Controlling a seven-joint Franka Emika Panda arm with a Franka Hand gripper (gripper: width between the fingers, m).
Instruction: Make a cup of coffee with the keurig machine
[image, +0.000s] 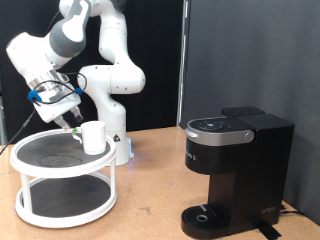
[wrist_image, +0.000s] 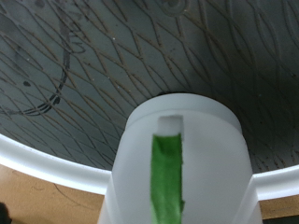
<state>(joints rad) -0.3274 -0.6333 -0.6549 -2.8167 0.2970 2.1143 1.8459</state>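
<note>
The cup (image: 93, 137), a small white mug, stands on the top shelf of a round two-tier rack (image: 30, 152) at the exterior view's left. My gripper (image: 72, 122) hangs just above the shelf, close beside the cup on its left, with nothing visibly between its fingers. In the wrist view the cup (wrist_image: 177, 149) fills the lower middle, with a green strip (wrist_image: 166, 177) running down its handle. My fingers do not show in that view. The keurig machine (image: 235, 165) stands at the exterior view's right with its lid down and nothing on its round drip base (image: 205, 216).
The rack's top shelf is a dark textured mat (wrist_image: 93, 65) with a white rim (wrist_image: 47, 170). A lower white shelf (image: 60, 207) sits under it. The arm's base (image: 112, 120) stands behind the rack. Wooden tabletop (image: 150, 200) lies between rack and machine.
</note>
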